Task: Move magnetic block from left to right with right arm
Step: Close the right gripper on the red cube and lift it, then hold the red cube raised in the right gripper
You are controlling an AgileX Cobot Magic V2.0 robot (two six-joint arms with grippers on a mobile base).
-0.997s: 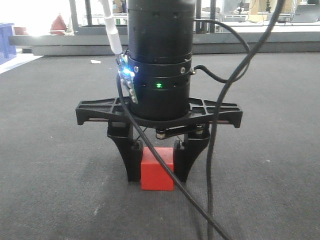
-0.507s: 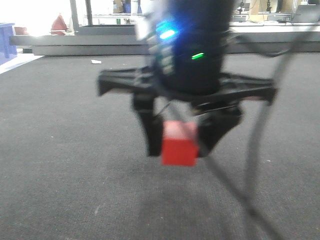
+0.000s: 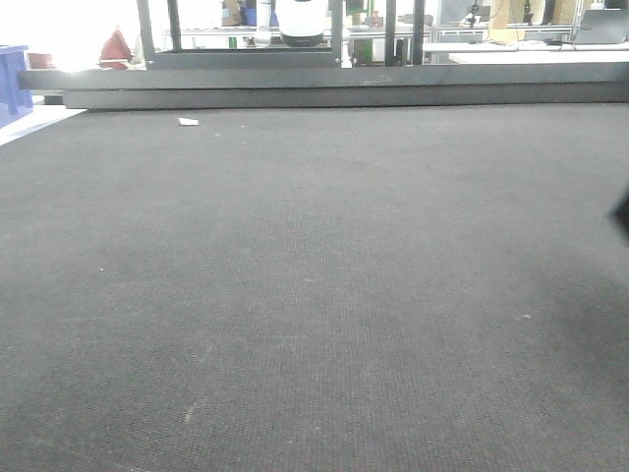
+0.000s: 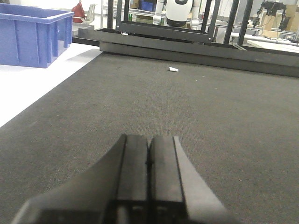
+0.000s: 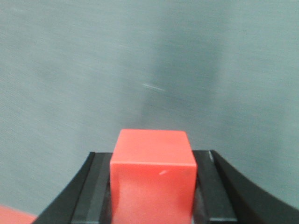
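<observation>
The magnetic block [image 5: 153, 175], a small bright-red cube, sits clamped between the two black fingers [image 5: 96, 186] of my right gripper [image 5: 153, 156], held above blurred grey carpet in the right wrist view. In the front view neither the block nor the right gripper shows; only a dark sliver [image 3: 621, 214] touches the right edge. My left gripper [image 4: 149, 140] hovers low over the dark carpet, its pads pressed together with nothing between them.
A blue plastic bin [image 4: 30, 30] stands on the white floor at far left. A black metal frame [image 3: 324, 84] runs along the carpet's far edge, with a small white scrap [image 3: 187, 122] near it. A red patch [image 5: 14, 215] shows at the right wrist view's bottom left.
The right gripper lifted the red block off the carpet, swung right, and has left the front view, which now shows bare carpet.
</observation>
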